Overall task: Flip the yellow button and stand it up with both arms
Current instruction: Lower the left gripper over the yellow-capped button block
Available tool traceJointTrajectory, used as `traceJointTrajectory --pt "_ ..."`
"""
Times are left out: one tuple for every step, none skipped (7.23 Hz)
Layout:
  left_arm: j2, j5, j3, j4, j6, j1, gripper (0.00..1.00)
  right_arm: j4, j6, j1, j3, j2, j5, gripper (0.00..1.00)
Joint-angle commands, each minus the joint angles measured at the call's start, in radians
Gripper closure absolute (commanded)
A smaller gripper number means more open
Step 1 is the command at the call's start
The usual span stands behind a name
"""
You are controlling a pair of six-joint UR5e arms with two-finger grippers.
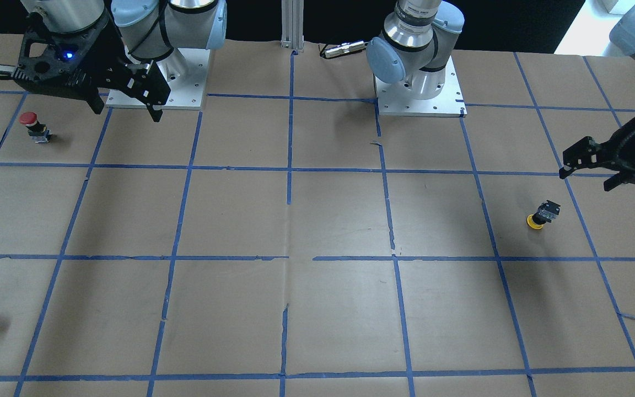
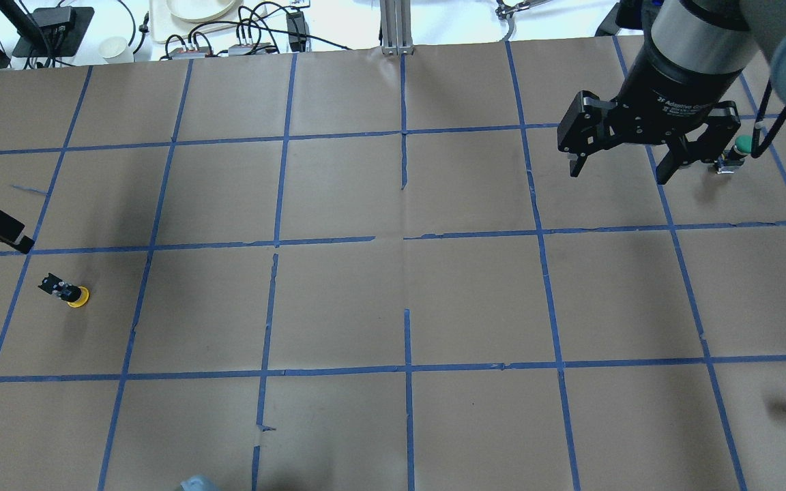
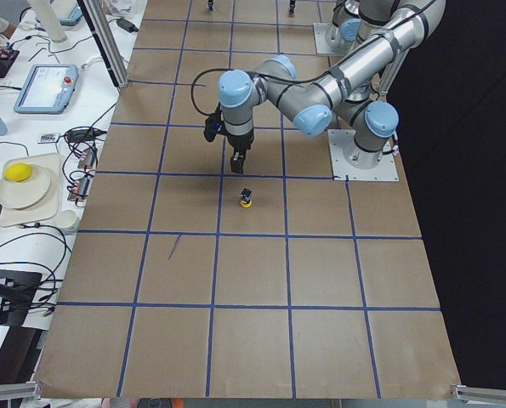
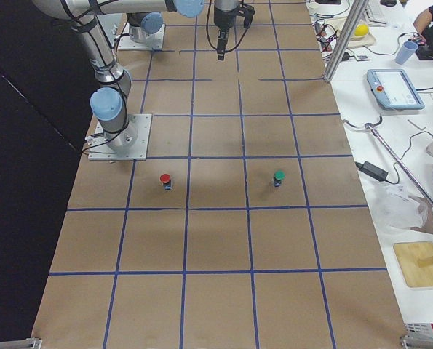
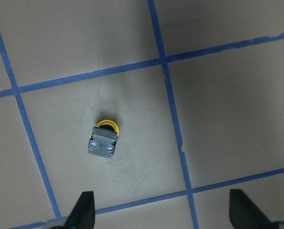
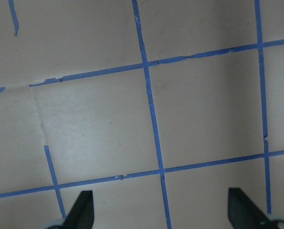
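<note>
Yellow-capped push-button switch with a black-grey boxy body (image 1: 541,215) sits in the right-hand part of the front-facing view, inside one taped square of the brown paper-covered table (image 1: 317,220). In the left wrist view it lies left of centre, cap down on the paper, body uppermost and seemingly leaning.

Expect it to be light, rigid plastic, and tippy as it stands. The domed cap looks smooth and likely to slip, so you take hold across the flat sides of the boxy body.

Left gripper (image 1: 585,181) hangs above and just beside it, fingers spread wide, nothing between them. Right gripper (image 1: 127,112) is well apart at the upper left of that view, also spread wide and empty.

You have no container on the table. Off it, at the left edge of the exterior left view, a white dish (image 3: 38,202) holds one round yellow item, too small to identify.

A red-capped button (image 1: 35,127) stands near the right gripper; you leave it alone
</note>
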Motion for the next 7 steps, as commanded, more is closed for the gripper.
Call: traceJointTrajectory --pt "-0.087 0.005 -0.033 0.072 0.096 0.016 0.01 0.002 0.003 0.000 0.000 0.000 -0.003 0.00" --pt "-0.089 0.005 -0.088 0.170 0.110 0.016 0.01 0.000 0.003 -0.002 0.000 0.000 -0.003 0.00" --pt "-0.089 0.003 -0.151 0.292 0.116 0.014 0.01 0.000 0.004 -0.003 0.000 0.000 -0.003 0.00" --pt "-0.085 0.005 -0.209 0.354 0.146 0.014 0.01 0.002 0.004 -0.002 0.000 0.000 -0.004 0.00" --pt "-0.089 0.009 -0.225 0.479 0.182 0.016 0.01 0.002 0.006 -0.003 0.000 -0.001 -0.003 0.00" --pt "-0.089 0.006 -0.252 0.456 0.185 0.017 0.01 0.002 0.006 -0.002 0.000 -0.001 -0.004 0.00" --pt "-0.091 0.005 -0.277 0.471 0.197 0.019 0.02 0.003 0.006 -0.003 0.000 -0.001 -0.004 0.00"
